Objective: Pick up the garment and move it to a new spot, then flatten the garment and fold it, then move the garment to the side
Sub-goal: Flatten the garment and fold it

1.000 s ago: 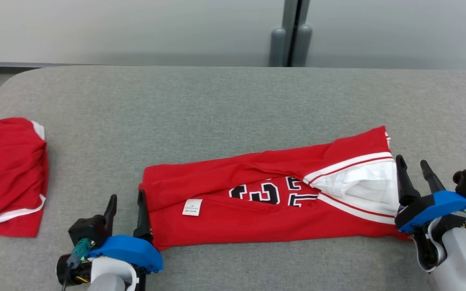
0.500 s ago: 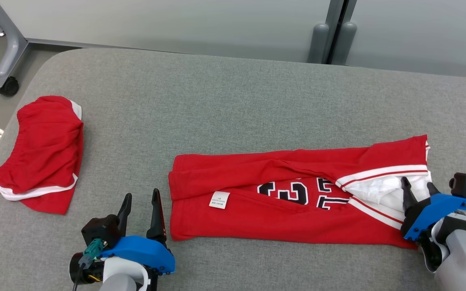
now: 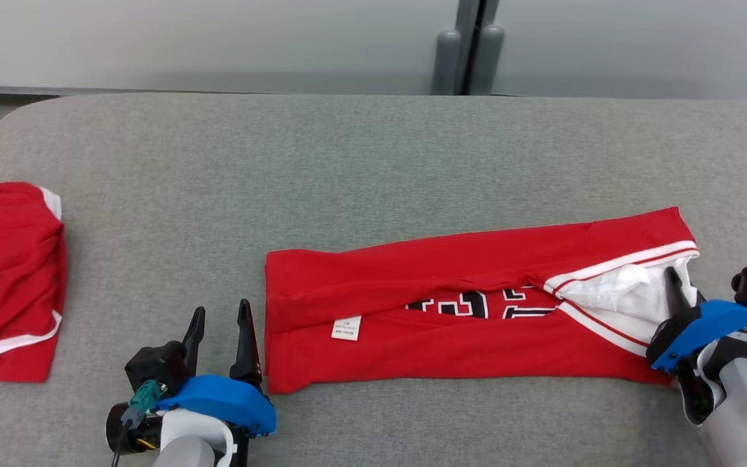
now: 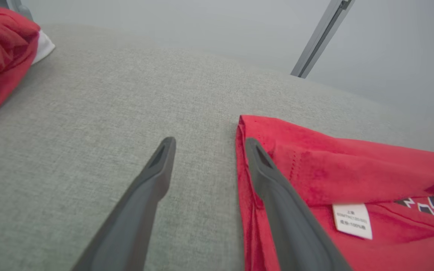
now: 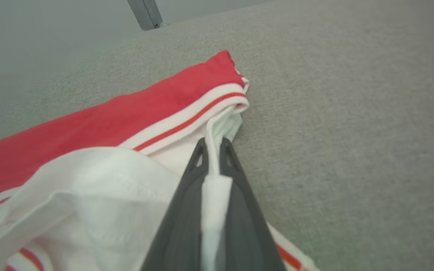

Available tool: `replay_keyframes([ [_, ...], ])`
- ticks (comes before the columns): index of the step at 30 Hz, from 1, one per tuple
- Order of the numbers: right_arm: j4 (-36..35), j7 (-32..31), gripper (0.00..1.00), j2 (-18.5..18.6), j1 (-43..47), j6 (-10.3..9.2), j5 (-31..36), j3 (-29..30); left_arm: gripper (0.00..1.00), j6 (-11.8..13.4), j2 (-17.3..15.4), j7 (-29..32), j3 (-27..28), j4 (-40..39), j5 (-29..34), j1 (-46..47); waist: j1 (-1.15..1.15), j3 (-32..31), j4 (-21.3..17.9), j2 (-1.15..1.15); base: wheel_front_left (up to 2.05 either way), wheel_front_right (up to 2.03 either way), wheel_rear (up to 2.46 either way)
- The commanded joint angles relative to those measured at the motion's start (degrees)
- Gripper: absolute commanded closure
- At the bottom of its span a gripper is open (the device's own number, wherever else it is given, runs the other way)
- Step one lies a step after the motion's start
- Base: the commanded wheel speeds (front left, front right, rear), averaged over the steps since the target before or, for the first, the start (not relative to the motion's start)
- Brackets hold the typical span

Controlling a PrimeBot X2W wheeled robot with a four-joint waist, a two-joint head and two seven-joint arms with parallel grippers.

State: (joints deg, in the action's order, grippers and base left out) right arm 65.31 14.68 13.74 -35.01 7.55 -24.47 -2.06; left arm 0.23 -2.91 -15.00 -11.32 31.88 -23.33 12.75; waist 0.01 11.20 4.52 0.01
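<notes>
**Right end gripped, left end free**

On the grey table (image 3: 373,162) the red jersey (image 3: 451,337) lies as a long band. The right gripper (image 5: 213,145) is clenched on its white lining (image 5: 107,180), probably to lift that end; the left gripper (image 4: 209,143) stands released beside the other end

The far half of the grey table (image 3: 373,155) lies bare. A wide lane separates the red shorts (image 3: 7,279) at the left from the jersey (image 3: 451,344). The spread left gripper (image 3: 222,309) stands in it, just beside the jersey's edge. The right gripper (image 3: 674,277), pinching white fabric, blocks the jersey's right end.
</notes>
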Motion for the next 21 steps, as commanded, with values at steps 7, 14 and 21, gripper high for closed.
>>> replay_keyframes([
  [7, -9.87, 0.56, 1.0, -0.44, 3.0, -0.07, -1.47, 0.49, 0.0, -0.2, 0.02, -0.26, -0.66, 0.19, -0.78, 0.53, -0.01, -2.17, -5.64, -0.01, 0.0, 0.0, 0.0],
  [14, -21.06, 0.45, 1.0, -5.19, 7.26, -0.06, -5.19, -10.27, 0.0, -0.22, -0.03, -0.26, -1.95, 0.54, -1.34, 0.05, -0.01, -3.3, -5.03, -0.01, 0.0, 0.0, 0.0],
  [21, -26.63, -2.98, 1.0, -7.55, 8.88, -0.06, -10.7, -22.6, 0.0, -0.56, -0.01, -0.26, -4.98, 1.17, -1.89, -0.8, -0.01, -4.22, 1.07, -0.01, 0.0, 0.0, 0.0],
])
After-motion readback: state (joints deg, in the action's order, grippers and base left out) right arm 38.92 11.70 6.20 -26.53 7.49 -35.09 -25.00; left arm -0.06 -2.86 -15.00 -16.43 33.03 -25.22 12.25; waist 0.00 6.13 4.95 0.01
